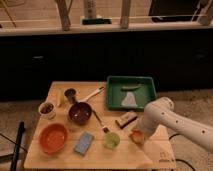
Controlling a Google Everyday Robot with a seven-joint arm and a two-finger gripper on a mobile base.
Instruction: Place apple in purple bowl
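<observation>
The apple [135, 136] is a small orange-red fruit on the wooden table [60, 155], right of the lime-green cup [111, 140]. The purple bowl [80, 113] sits left of centre, dark and glossy, with a spoon handle reaching up to its right. My gripper [139, 133] hangs at the end of the white arm [175, 122], which comes in from the right, and it is right at the apple, partly covering it.
An orange bowl [53, 137] stands front left, a blue sponge [83, 143] beside it. A white cup with brown contents [47, 109] and a metal cup [70, 95] stand at the left. A green tray [130, 92] holds a cloth at the back right. A brush [126, 119] lies near the arm.
</observation>
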